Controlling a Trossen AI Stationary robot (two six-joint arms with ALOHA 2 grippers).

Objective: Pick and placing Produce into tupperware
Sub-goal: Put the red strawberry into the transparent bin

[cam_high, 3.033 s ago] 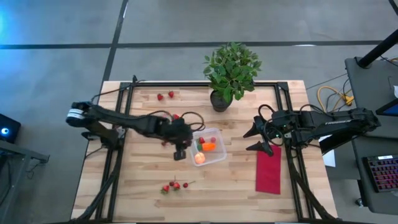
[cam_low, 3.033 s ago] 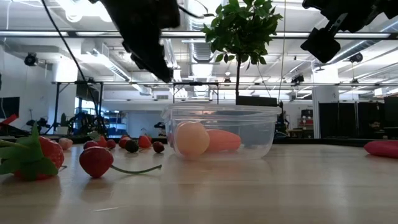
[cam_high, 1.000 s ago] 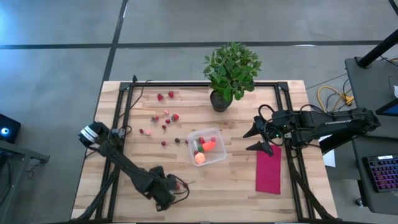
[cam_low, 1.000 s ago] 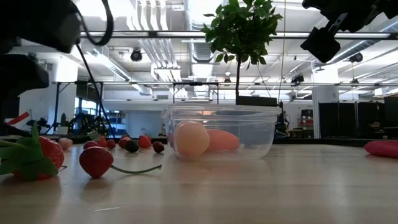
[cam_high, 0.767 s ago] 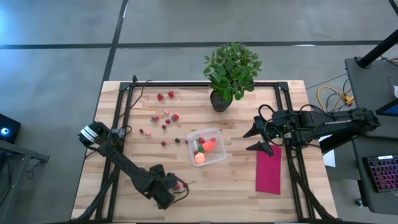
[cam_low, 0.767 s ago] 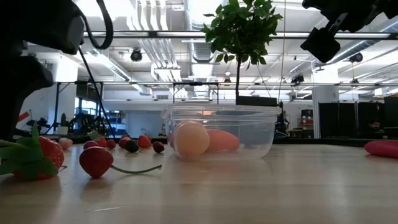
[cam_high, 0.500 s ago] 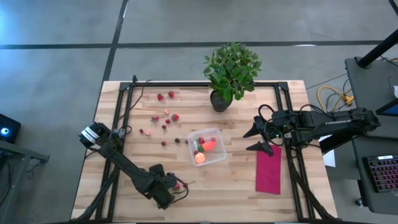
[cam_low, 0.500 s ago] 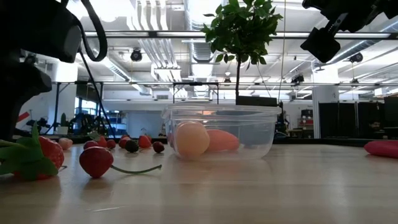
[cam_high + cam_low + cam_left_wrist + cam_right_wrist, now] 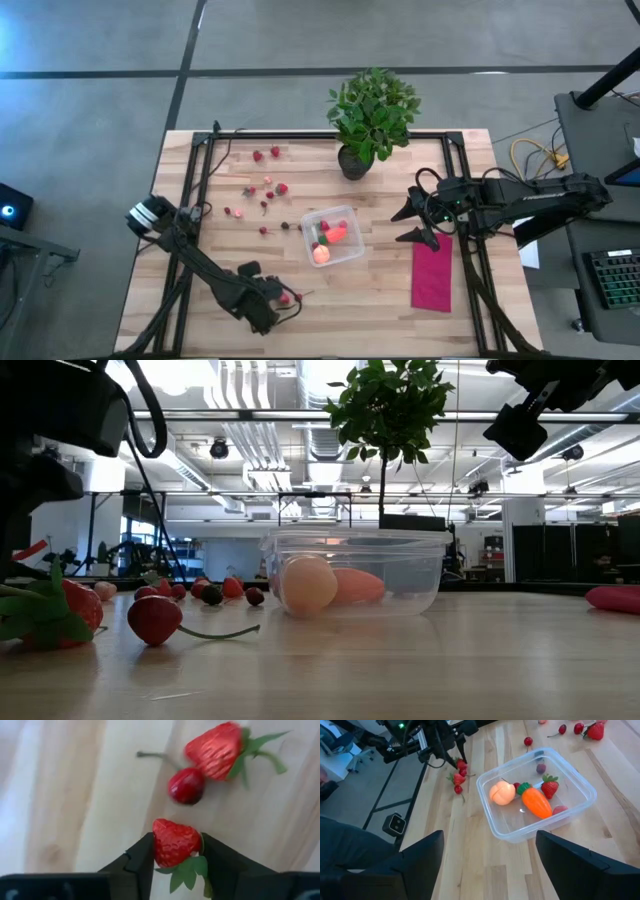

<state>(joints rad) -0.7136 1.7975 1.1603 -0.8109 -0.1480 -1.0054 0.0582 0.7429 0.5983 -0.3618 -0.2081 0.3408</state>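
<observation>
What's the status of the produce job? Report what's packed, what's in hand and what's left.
Packed: the tupperware holds the peach-orange fruit, the carrot and a strawberry and a few small round berries. In hand: the left hand has its fingers around a strawberry at the table's front. Left: the two pieces beside it, plus loose strawberries at the back left. The right hand waits open above the red cloth.

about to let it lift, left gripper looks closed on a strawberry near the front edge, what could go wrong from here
The left gripper pinches the strawberry low down, near its leafy end, so it could slip out during the lift. A second strawberry and a dark red berry lie close by and might get knocked.
</observation>
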